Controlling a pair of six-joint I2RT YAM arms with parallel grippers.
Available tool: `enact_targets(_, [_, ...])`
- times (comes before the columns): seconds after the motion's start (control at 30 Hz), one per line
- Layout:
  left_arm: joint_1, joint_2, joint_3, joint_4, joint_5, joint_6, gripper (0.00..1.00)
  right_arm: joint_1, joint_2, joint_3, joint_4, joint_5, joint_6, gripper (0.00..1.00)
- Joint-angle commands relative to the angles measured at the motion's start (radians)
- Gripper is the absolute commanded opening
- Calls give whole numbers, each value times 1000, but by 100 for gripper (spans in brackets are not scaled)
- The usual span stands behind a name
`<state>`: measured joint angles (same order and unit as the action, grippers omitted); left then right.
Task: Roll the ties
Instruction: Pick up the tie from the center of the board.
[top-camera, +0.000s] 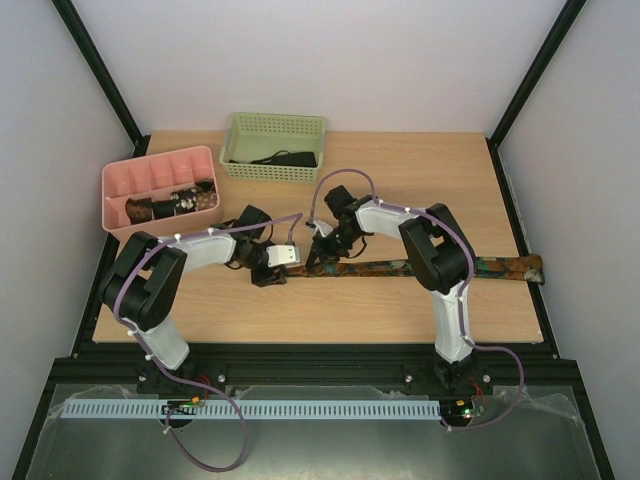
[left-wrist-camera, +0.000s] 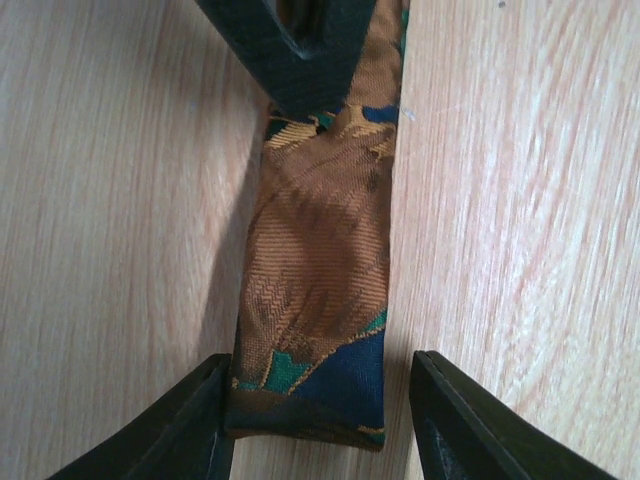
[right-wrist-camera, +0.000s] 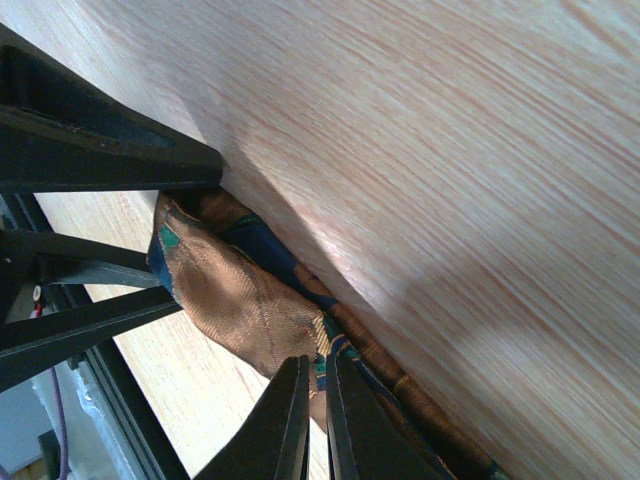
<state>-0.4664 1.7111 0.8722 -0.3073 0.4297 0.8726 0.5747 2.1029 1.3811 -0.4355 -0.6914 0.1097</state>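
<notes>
Closest to the lens, left gripper (left-wrist-camera: 315, 400) with fingers (left-wrist-camera: 190, 430) spread, straddling the folded end of the tie (left-wrist-camera: 320, 260); one finger touching the fabric's edge, the other just clear of it. Farther along, right gripper (right-wrist-camera: 318, 390) pressed nearly together, pinching a raised fold of that tie near the end; fabric between the tips mostly hidden. From above, tie stretched flat along the table (top-camera: 400, 310) to its right edge, one stretch covered by the right arm (top-camera: 435, 255), left end lost under both grippers. At back left, pink tray (top-camera: 112, 200) holding rolled ties (top-camera: 170, 206), count unclear. Beside it, green basket (top-camera: 270, 170) with something dark inside, too small to make out.
</notes>
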Motion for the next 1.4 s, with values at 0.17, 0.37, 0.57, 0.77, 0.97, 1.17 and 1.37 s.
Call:
enact_targets(0.17, [-12,10,96,-58,121,-53,41,-1,62,-17,-36,34,-26,6])
enact_targets(0.37, [-37,-25,125,-84,150,-68,39,-1,64,-23,-35,41,-34,6])
enact_targets(0.57, [11,-36,69,-111,87,-46,55,-1,58,-36,-31,47,-36,6])
enact_targets(0.77, [45,23,58,-100,40,-12,66,-1,58,-35,-20,48,-28,6])
enact_targets(0.97, [37,77,93,-109,86,-11,61,-1,62,-37,-11,58,-25,6])
enact_targets(1.17, [26,106,122,-111,122,-38,43,-1,65,-37,-10,67,-29,6])
enact_targets(1.37, [18,39,131,-111,165,-40,33,-1,65,-39,-12,68,-32,6])
